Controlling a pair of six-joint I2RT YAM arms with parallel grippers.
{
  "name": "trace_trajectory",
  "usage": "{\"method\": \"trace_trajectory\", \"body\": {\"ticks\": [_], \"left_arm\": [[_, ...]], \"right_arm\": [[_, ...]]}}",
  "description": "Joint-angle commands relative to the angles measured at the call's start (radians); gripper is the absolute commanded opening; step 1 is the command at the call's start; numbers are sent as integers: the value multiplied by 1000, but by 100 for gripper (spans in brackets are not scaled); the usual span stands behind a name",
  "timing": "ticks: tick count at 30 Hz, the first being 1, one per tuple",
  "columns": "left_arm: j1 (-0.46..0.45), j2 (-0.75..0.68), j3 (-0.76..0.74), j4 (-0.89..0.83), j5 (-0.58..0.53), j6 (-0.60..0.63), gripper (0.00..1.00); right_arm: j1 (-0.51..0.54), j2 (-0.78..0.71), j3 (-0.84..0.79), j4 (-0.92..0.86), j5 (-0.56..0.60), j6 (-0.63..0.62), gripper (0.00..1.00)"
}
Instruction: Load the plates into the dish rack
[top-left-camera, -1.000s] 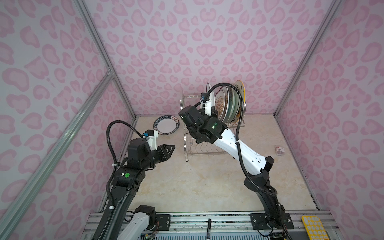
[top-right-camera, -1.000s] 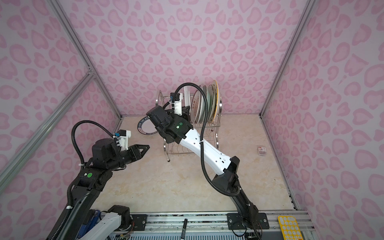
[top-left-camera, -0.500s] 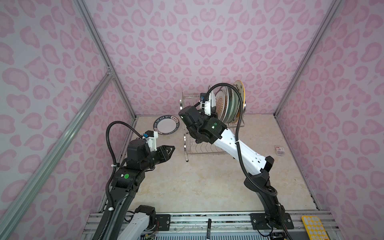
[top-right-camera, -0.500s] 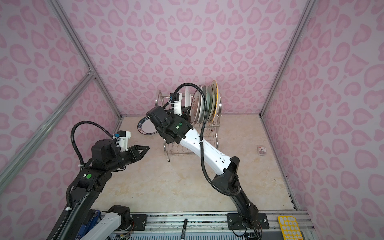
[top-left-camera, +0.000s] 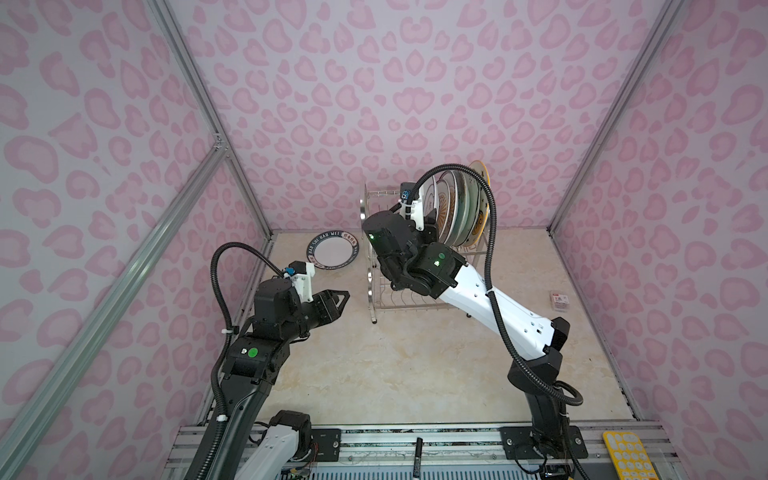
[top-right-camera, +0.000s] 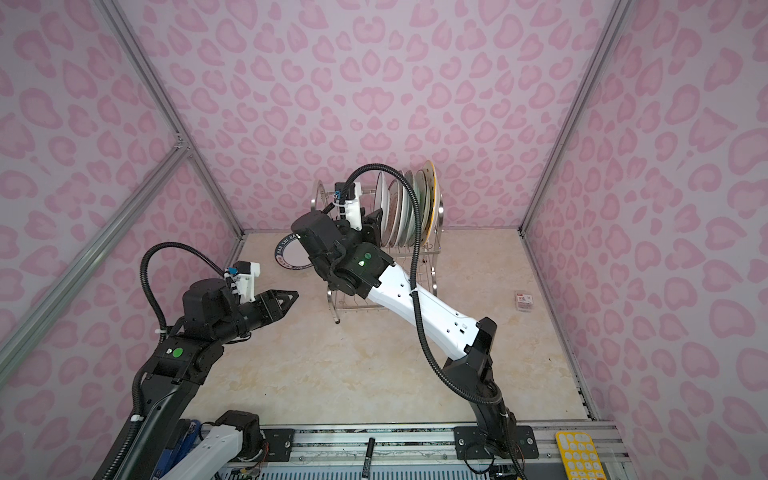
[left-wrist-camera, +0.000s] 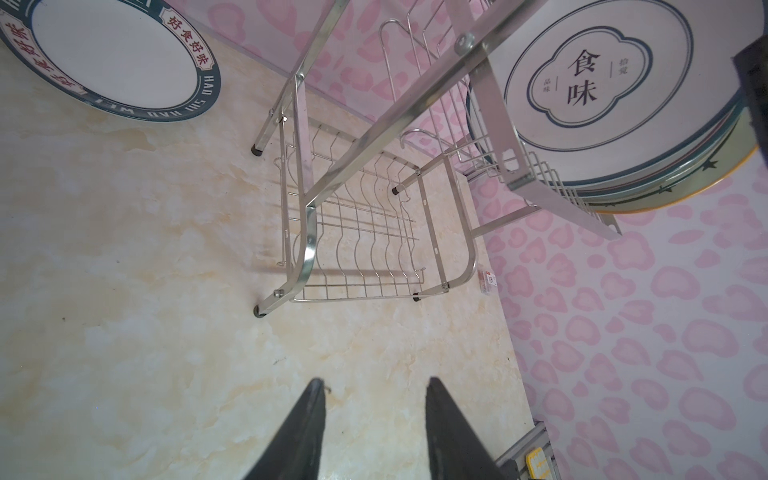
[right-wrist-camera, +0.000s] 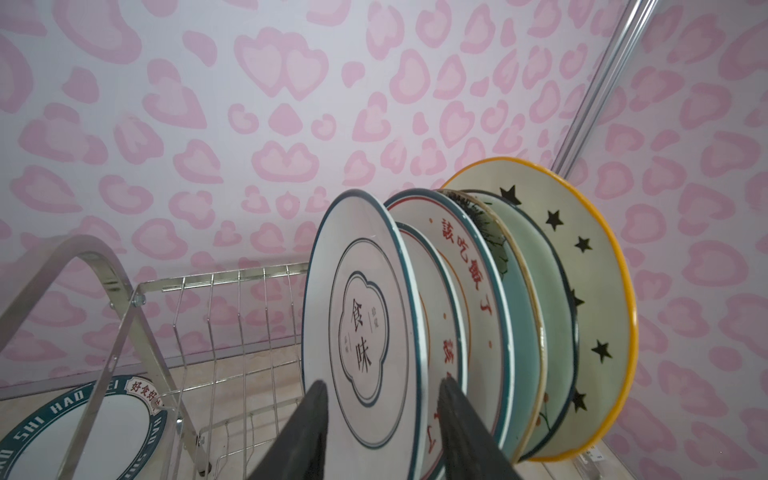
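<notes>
Right claw (right-wrist-camera: 382, 380) released astride the ringed plate (right-wrist-camera: 361, 291), arm reaching up; left claw (left-wrist-camera: 375, 380) spread, empty.

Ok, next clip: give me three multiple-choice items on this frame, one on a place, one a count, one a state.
1. Where is the navy-lettered plate? A) flat on the table beside the dish rack B) in its lower tier C) upright in its upper tier
2. How many plates stand in the rack? A) four B) six C) seven
3. The left gripper fingers are: A) shut on a plate B) apart, empty C) shut, empty
1A: it lies flat on the table. 2B: six rims show in the right wrist view. 3B: only table shows between them.
</notes>
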Motion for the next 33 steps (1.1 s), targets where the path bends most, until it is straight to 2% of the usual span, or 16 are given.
{"method": "trace_trajectory", "body": {"ticks": [1, 4, 7, 13, 17, 21, 26, 30, 33], "left_arm": [[0, 10, 7, 11, -15, 5, 43], [1, 25, 16, 29, -15, 6, 43], [0, 50, 29, 58, -28, 14, 44], [0, 143, 70, 113, -51, 21, 44], [0, 192, 58, 160, -84, 8, 43], [-6, 214, -33, 260, -79, -36, 43], [-72, 218, -184, 417, -123, -97, 42], [-137, 234, -252, 481, -196, -116, 42], [-154, 248, -285, 493, -205, -116, 41]], "right_arm": [[10, -24, -24, 125, -7, -107, 45], [10, -68, -43, 134, -78, -127, 45], [7, -161, -130, 177, -181, -161, 46], [-36, -465, -446, 249, -398, -192, 47], [-146, -758, -729, 245, -564, -145, 47], [-302, -999, -946, 144, -685, -59, 47], [-452, -1137, -1138, 26, -807, 61, 45], [-553, -1204, -1333, 88, -964, 143, 45], [-610, -1213, -1457, 141, -1070, 188, 44]]}}
